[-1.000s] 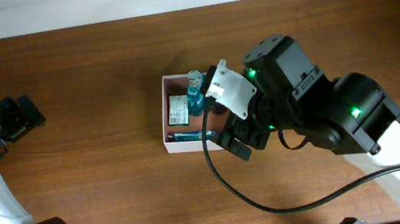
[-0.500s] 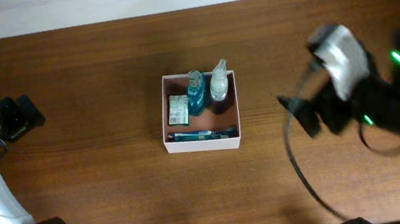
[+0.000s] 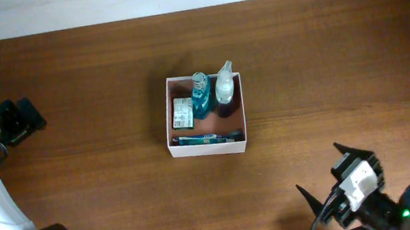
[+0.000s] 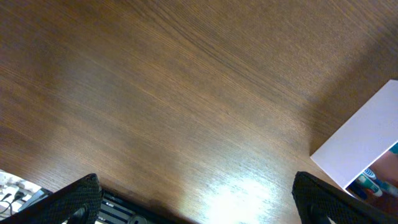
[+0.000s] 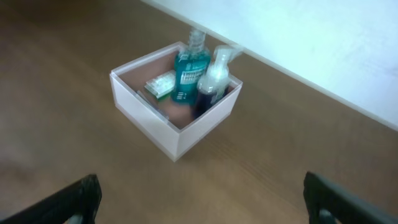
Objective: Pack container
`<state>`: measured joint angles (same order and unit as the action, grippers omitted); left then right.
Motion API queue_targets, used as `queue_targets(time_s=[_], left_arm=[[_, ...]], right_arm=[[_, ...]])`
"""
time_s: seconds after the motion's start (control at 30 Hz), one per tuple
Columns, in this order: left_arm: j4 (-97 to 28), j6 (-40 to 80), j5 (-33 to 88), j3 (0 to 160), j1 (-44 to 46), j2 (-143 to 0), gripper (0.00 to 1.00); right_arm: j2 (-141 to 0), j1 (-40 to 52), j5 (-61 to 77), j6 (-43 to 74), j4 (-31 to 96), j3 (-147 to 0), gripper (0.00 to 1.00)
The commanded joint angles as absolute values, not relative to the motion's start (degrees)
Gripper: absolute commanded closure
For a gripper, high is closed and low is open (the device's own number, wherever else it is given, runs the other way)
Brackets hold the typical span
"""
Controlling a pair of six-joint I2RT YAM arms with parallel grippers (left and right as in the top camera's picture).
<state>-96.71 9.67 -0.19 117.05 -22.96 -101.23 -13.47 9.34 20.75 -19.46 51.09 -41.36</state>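
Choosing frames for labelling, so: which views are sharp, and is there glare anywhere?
Overhead: sharp, container evenly lit. Right wrist: soft throughout, the teal bottle has an unreadable label. Left wrist: crisp wood grain, but a bright glare patch on the table near the bottom edge.

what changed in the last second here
The right pincer pulled away from over the container, swinging right and then to the near right of the table, open and empty. The spray bottle it had covered now stands in view in the container. The left pincer, blue bottle, packet and toothbrush stayed put.
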Motion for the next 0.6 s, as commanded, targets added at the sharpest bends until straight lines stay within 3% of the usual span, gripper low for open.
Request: queue_targets(time_s=[0.0, 0.27, 0.57], left_arm=[[-96.7, 9.4, 0.2, 117.2, -23.2, -99.6, 0.00], [-96.7, 9.4, 0.2, 117.2, -23.2, -99.6, 0.00], [-96.7, 9.4, 0.2, 117.2, -23.2, -99.6, 0.00]], right_arm=[[-7.4, 8.9, 21.5, -18.9, 48.5, -31.9, 0.01], [-1.0, 8.1, 21.4, -15.7, 45.2, -18.3, 0.01], [-0.2, 5.5, 21.4, -15.8, 45.3, -15.9, 0.01]])
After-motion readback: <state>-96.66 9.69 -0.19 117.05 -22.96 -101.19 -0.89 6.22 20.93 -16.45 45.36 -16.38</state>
